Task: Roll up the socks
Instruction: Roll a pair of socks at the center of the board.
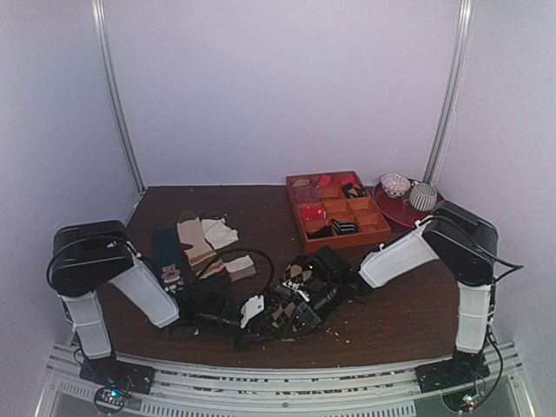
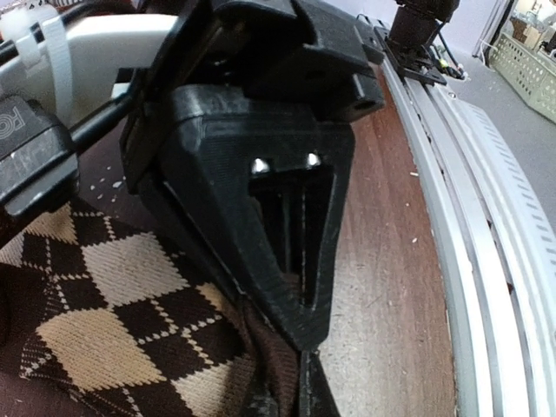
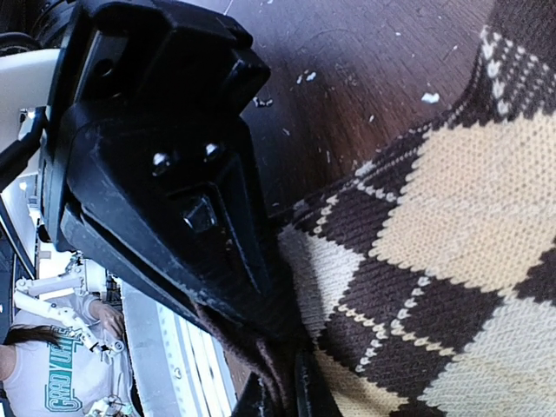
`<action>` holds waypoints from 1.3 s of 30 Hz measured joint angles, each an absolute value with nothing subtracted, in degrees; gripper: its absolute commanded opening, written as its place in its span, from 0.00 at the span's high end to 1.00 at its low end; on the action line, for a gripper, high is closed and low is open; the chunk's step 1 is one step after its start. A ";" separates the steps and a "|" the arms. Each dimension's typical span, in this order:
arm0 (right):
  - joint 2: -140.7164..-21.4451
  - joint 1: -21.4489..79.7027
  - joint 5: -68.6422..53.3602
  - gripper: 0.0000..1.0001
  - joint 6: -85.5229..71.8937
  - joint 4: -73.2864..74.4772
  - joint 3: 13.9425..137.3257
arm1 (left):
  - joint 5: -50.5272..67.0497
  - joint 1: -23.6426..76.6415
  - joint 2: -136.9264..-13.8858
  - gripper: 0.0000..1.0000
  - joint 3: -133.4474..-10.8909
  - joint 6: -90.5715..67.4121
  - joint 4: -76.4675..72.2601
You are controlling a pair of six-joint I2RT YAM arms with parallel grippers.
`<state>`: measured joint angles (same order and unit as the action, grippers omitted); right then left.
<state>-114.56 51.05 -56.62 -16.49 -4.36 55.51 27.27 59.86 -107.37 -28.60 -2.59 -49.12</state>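
The argyle socks [image 1: 294, 278] lie bunched near the table's front middle, between my two arms. In the left wrist view their brown, cream and black diamonds [image 2: 113, 295] fill the lower left, and my left gripper [image 2: 300, 369] is shut on a fold of brown knit at their edge. In the right wrist view the socks [image 3: 452, 217] spread across the right side. There my right gripper [image 3: 282, 387] is shut on a dark brown edge of them. From above, the left gripper [image 1: 265, 314] and the right gripper [image 1: 304, 306] meet low over the socks.
Brown-and-cream striped socks [image 1: 208, 239] and a dark teal sock [image 1: 169, 261] lie at the left. An orange divided tray [image 1: 382, 233] of small items stands at the back, beside a red plate [image 1: 391, 211] with two bowls. The metal rail [image 2: 486, 261] runs along the front edge.
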 measured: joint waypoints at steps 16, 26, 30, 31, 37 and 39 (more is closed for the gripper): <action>-84.58 54.22 -33.12 0.66 -5.87 -14.61 38.96 | 33.01 58.54 -105.89 1.00 -33.21 -21.30 -35.05; -84.62 70.83 -10.24 0.64 15.38 -24.18 30.50 | 37.36 56.90 -106.15 1.00 -34.00 -27.42 -32.14; -88.33 72.86 -5.19 0.63 21.21 -24.21 32.47 | 37.98 56.69 -106.39 1.00 -34.37 -27.66 -31.64; -88.88 73.08 -4.58 0.63 22.26 -24.23 32.77 | 38.13 56.64 -106.43 1.00 -34.44 -27.73 -31.57; -91.35 73.25 -3.14 0.63 25.80 -23.86 35.51 | 38.22 56.62 -106.45 1.00 -34.41 -27.77 -31.59; -92.82 73.28 -2.94 0.63 26.50 -23.70 36.80 | 38.24 56.62 -106.45 1.00 -34.39 -27.79 -31.62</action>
<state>-92.82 73.28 -2.94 26.50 -23.70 36.80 38.24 56.62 -106.45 -34.39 -27.79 -31.62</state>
